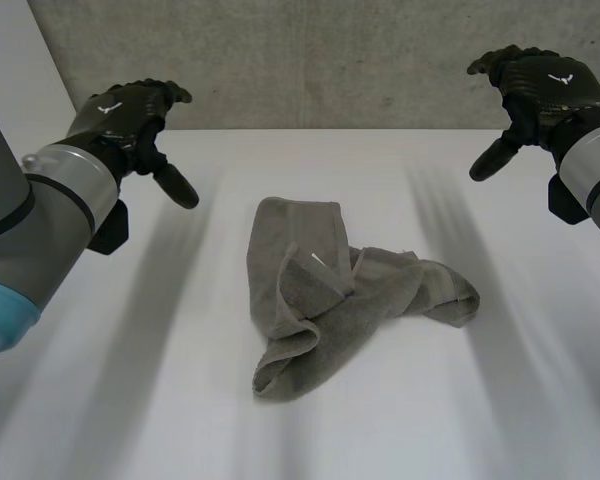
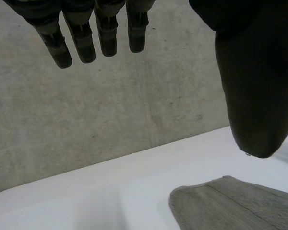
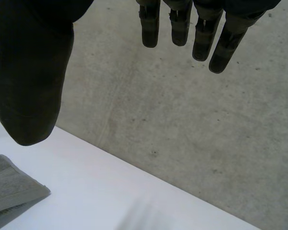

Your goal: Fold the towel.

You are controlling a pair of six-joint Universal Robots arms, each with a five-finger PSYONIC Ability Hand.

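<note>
So, the fold hasn't begun yet, I'd say. On the white desk [image 1: 180,400] the grey towel [image 1: 320,300] lies in a crumpled heap, one end doubled over itself. The left hand [image 1: 130,115] hangs above and to the left of the towel, and the right hand [image 1: 540,85] off to its right. Both are loose-fingered, holding nothing and well clear of the towel. The next move probably means reaching down for an edge or corners and spreading the towel flat. The desk around the towel is smooth and bare, with a plain concrete wall [image 1: 330,60] behind the towel.
</note>
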